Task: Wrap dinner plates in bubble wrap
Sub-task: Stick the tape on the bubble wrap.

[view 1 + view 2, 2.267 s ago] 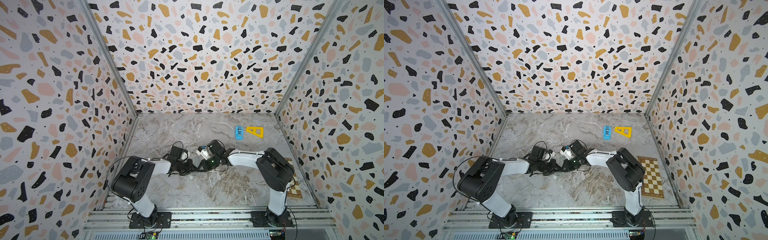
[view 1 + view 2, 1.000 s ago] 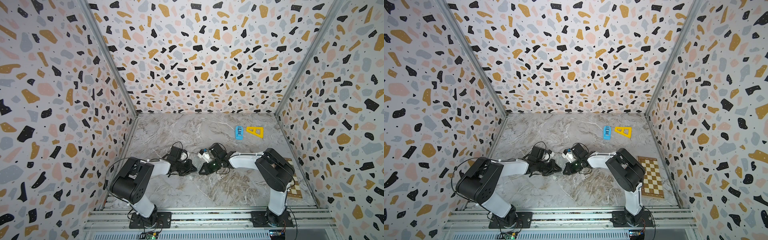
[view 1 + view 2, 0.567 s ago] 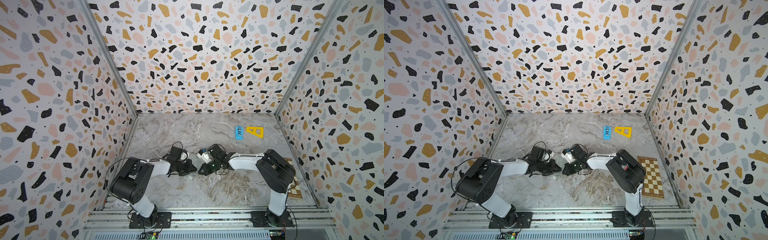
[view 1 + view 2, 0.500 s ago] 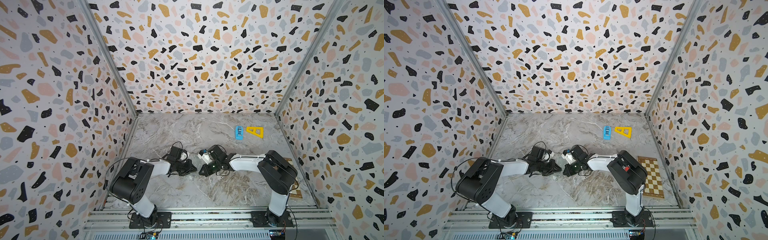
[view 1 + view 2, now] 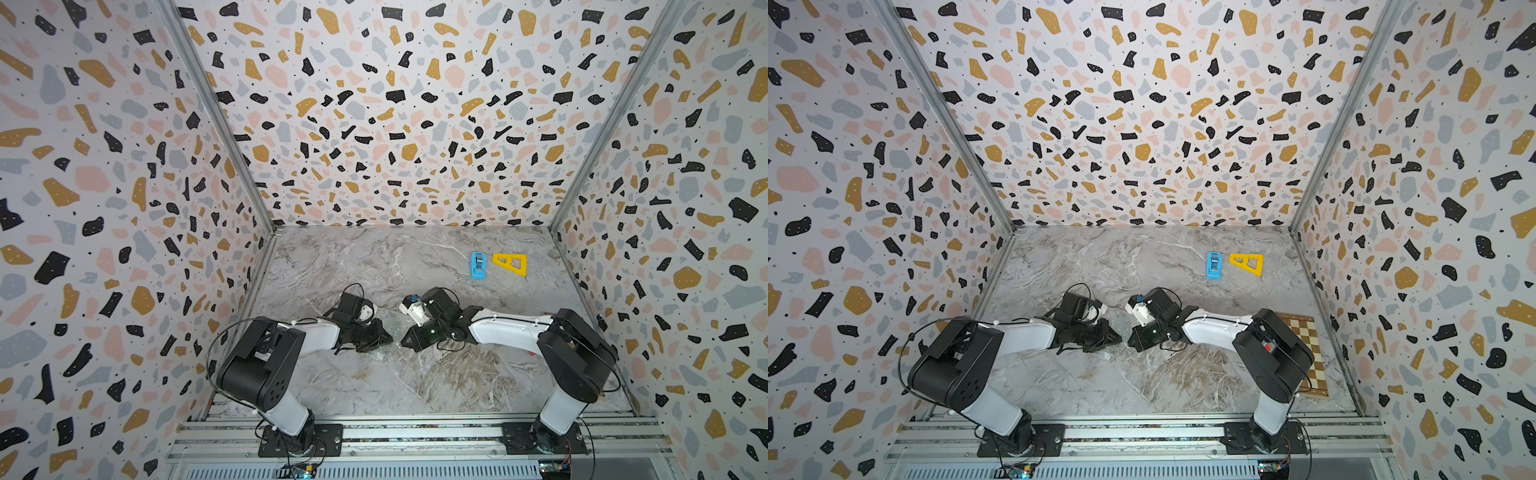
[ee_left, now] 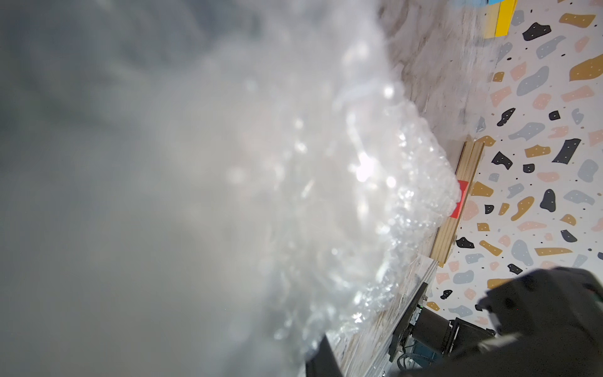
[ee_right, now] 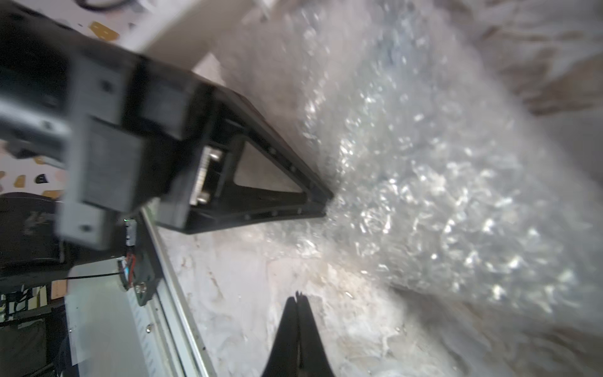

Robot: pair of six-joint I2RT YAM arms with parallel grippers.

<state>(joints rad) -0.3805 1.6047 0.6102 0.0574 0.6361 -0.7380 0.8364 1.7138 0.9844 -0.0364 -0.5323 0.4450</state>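
At the centre of the marble tabletop [image 5: 374, 257], a crumpled bundle of bubble wrap [image 7: 424, 182] lies between the two arms, which reach in low from either side and point their tips at each other across it in both top views. The left pincer [image 7: 327, 200] has its black triangular fingers pressed together at the tips, nipping the edge of the bubble wrap. The right pincer [image 7: 297, 295] has its fingers pressed flat together with nothing between them, just beside the bundle. In the left wrist view the bubble wrap fills most of the field, blurred and close to the lens. Toward the back right, well apart from the arms, a blue dispenser [image 5: 478, 264] and a yellow triangle [image 5: 523, 266] lie just beside each other. A chessboard [image 5: 1302, 326] lies by the right wall, partly hidden by the right arm. What the bundle encloses cannot be told.
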